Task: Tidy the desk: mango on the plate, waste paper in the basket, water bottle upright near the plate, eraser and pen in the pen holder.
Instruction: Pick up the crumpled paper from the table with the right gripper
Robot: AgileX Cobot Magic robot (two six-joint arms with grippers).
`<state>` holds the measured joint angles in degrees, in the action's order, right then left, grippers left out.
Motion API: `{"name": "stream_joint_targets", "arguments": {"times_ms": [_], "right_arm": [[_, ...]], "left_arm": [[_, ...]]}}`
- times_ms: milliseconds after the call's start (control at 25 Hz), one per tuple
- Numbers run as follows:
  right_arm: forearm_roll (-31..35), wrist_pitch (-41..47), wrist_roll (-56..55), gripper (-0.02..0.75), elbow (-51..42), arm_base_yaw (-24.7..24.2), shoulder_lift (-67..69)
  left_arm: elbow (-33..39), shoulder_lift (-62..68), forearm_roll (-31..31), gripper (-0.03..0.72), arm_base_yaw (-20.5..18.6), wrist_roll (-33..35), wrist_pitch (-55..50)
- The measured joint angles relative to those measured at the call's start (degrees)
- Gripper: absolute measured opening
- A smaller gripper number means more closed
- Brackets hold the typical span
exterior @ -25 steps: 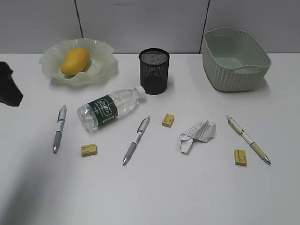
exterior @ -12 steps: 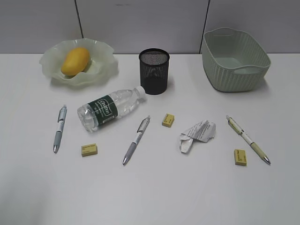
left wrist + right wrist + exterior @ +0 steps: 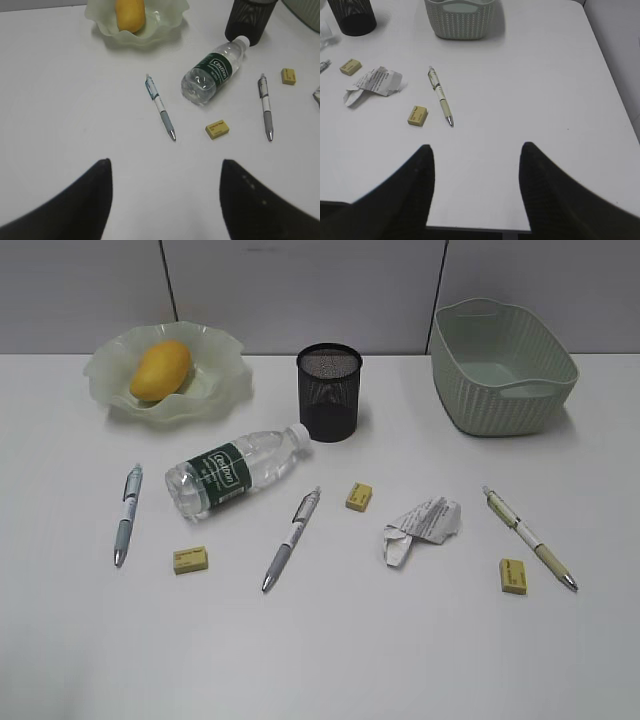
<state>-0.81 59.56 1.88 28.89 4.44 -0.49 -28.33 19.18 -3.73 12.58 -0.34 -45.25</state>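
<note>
The mango [image 3: 160, 369] lies on the wavy plate [image 3: 225, 390] at the back left of the desk [image 3: 400, 640]. Right of the plate stands the black pen holder [image 3: 329, 392], with the water bottle [image 3: 232, 470] lying on its side in front of it. Three pens [image 3: 126, 513] [image 3: 292, 537] [image 3: 528, 536] and three yellow erasers [image 3: 190, 559] [image 3: 359, 496] [image 3: 513, 575] lie scattered. The waste paper [image 3: 420, 528] sits right of centre, the basket [image 3: 503, 365] at the back right. My left gripper [image 3: 165, 162] is open and empty above bare desk. My right gripper [image 3: 476, 146] is open and empty over the front edge.
Neither arm shows in the exterior view. The desk's right edge [image 3: 612, 75] and front edge [image 3: 475, 229] appear in the right wrist view. A grey panel wall [image 3: 300, 290] runs behind the desk.
The dark left arm seen at the left edge of the exterior view a second ago has drawn out of that view. The objects have not moved.
</note>
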Motion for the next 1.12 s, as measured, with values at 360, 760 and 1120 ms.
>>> {"name": "stream_joint_targets", "arguments": {"times_ms": [360, 760, 1120], "right_arm": [[0.81, -4.15, 0.0, 0.438, 1.58, 0.0, 11.88], [1.79, -18.51, -0.35, 0.438, 5.69, 0.0, 35.49], [2.08, -12.32, -1.12, 0.438, 21.28, 0.0, 60.54]], "left_arm": [[0.14, -0.09, 0.0, 0.506, 0.0, 0.0, 0.18], [0.14, -0.09, 0.0, 0.502, 0.0, 0.0, 0.18], [0.14, -0.09, 0.0, 0.484, 0.0, 0.0, 0.18]]}}
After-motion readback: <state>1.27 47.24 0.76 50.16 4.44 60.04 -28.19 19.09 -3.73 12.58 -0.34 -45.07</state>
